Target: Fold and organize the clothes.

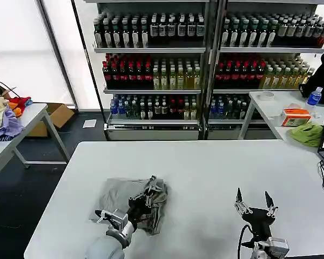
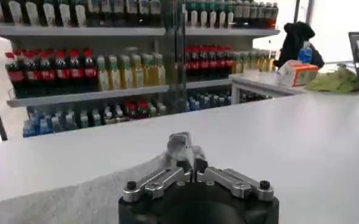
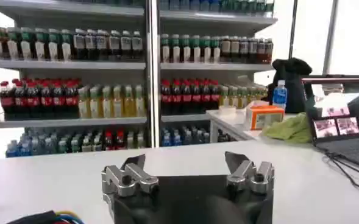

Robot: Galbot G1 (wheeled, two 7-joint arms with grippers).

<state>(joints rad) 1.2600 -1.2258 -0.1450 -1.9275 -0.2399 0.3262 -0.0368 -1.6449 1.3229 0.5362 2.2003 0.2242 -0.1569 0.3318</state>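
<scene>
White laminate forms the top of the work table [image 1: 205, 167], the largest surface before the robot, bare across its middle and right. Behind it stand drink shelves [image 1: 151, 65] stocked with bottles, and two side tables: one on the robot's left carrying a heap of lavender, cream and red garments [image 1: 5, 116], one on its right carrying a green cloth [image 1: 308, 133] and an orange box [image 1: 296, 116]. None of these belongs to the task.

Light grey T-shirt [image 1: 127, 202]: lies mostly flat in a rough rectangle on the near left part of the work table, one edge drawn up into a bunch. No chest print or neck strip can be made out, and how many layers the shirt holds cannot be told.

Left gripper [image 1: 149, 195]: low over the shirt, fingers closed on a raised fold of the fabric, seen in the left wrist view as a grey tuft [image 2: 180, 149] pinched between the tips. The pinch probably serves to lift or drag that edge so the shirt can be spread or folded over.

Right gripper [image 1: 255, 202]: hovers above bare table to the right, well apart from the shirt, fingers spread and holding nothing, apparently waiting. Both arms are cut off by the frame's lower edge.
</scene>
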